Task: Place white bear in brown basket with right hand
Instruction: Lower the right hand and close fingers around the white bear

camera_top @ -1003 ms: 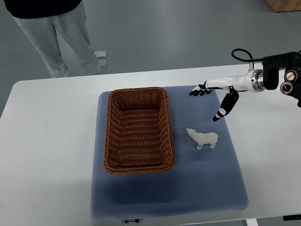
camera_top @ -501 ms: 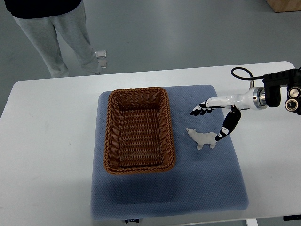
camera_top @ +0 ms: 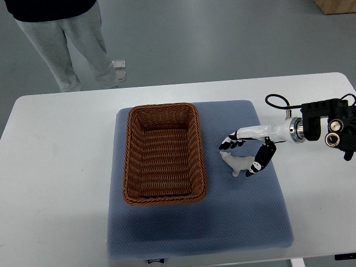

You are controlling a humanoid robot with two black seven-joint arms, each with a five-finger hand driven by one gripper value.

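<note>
Setting: I see a grey floor behind a white table (camera_top: 61,167), with a blue-grey padded mat (camera_top: 222,222) laid across the table's middle.

Right hand (camera_top: 245,153): my working arm enters from the picture's right edge, white forearm with a black wrist unit and a looped cable. The fingers (camera_top: 229,142) reach over the far side of the bear, and the thumb (camera_top: 259,162) drops on the near side at its rump. They bracket the toy loosely; I cannot tell whether they press on it yet.

White bear (camera_top: 238,163): small figure standing on the mat, just right of the basket and apart from it. Its long axis runs roughly left to right, tilted slightly, with the head at the left end, pointing toward the basket and a little away from me.

Brown basket (camera_top: 129,161): woven wicker, rectangular, long side running away from me, on the left half of the mat. I see only its woven floor inside.

Person (camera_top: 67,39): standing beyond the table's far edge at upper left, grey trousers and a dark top.
</note>
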